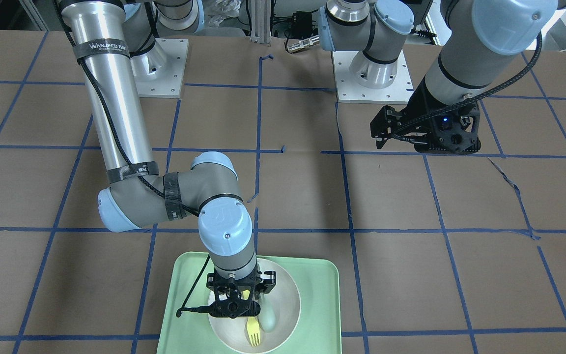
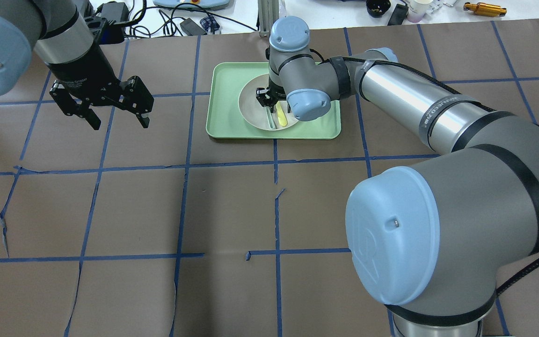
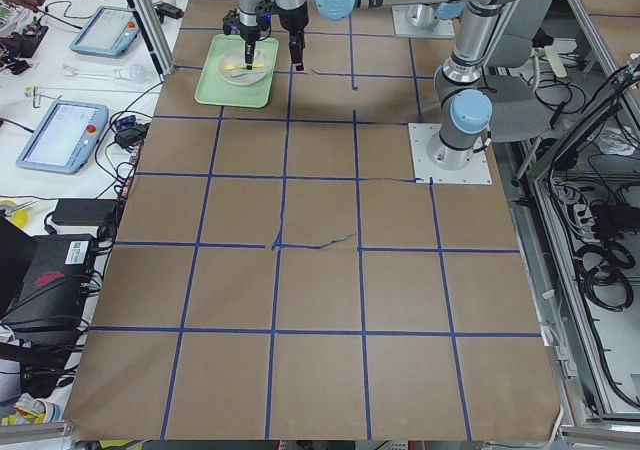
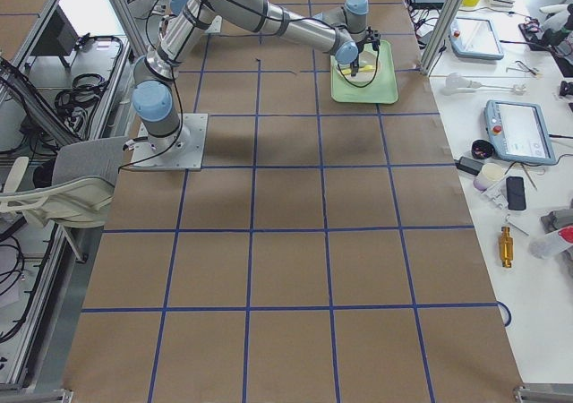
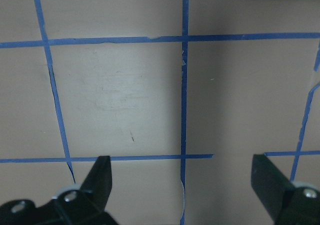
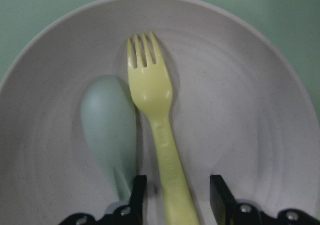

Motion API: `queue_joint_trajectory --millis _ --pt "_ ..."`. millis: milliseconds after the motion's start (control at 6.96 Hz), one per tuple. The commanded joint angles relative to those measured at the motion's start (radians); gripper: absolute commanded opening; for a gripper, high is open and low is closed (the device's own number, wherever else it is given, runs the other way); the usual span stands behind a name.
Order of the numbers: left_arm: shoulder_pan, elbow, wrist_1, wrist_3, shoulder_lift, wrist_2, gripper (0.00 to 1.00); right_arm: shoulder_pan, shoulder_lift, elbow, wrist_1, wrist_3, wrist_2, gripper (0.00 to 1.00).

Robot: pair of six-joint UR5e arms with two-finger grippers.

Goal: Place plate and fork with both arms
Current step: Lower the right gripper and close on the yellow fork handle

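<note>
The white plate lies in the mint-green tray at the table's far side. The yellow fork lies in the plate, tines pointing away from the gripper. It also shows in the front view and the overhead view. My right gripper is low over the plate and open. Its fingers stand on either side of the fork's handle, with a small gap on each side. My left gripper is open and empty above bare table left of the tray, and shows in its wrist view.
A pale grey-green spoon lies in the plate, close beside the fork; its handle runs under my right gripper's left finger. The table is brown paper with blue tape lines. Cables and devices lie beyond the table's far edge.
</note>
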Motion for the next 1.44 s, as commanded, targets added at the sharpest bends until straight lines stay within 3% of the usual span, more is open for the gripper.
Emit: queue_joint_trajectory --millis 0,144,575,719,1150,1293 --pt "0.000 0.000 0.000 0.000 -0.001 0.000 1.00 0.003 -0.001 0.000 0.001 0.002 -0.003 0.50" --pt "0.000 0.000 0.000 0.000 -0.001 0.000 1.00 0.003 -0.001 0.000 0.001 -0.001 -0.003 0.45" --pt "0.000 0.000 0.000 0.000 -0.001 0.000 1.00 0.003 0.001 0.003 -0.001 0.000 -0.003 0.44" --pt "0.000 0.000 0.000 0.000 -0.001 0.000 1.00 0.003 -0.001 0.003 -0.001 -0.001 -0.003 0.31" --pt "0.000 0.000 0.000 -0.002 -0.001 -0.001 1.00 0.003 -0.002 0.005 0.002 -0.006 -0.003 0.17" --pt "0.000 0.000 0.000 -0.002 -0.001 -0.001 1.00 0.003 -0.007 0.003 0.007 -0.004 -0.003 0.17"
